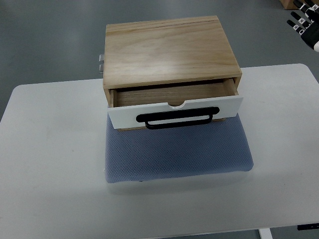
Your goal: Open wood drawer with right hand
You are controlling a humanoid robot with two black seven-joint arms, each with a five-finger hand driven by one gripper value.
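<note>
**Drawer stands partly pulled out, right hand off beyond the far right corner**

While the wooden box (172,50) sits at the middle of the tabletop's far edge, its drawer (174,102) is slid partway out toward the near edge, so a strip of its bare wooden inside shows between the box front and the white drawer face (122,117). A black bar handle (178,120) runs across that face, with nothing touching it. The box rests on the far part of a blue-grey mat (179,154), which spreads toward the near edge of the white table (50,164). A small metal fitting (100,62) sticks out from the box's left side.

The right hand (305,24) shows only in the picture's upper right corner, past the table's far right corner and well apart from the drawer. Its black-and-white fingers (298,17) are spread loosely and grasp nothing.
</note>
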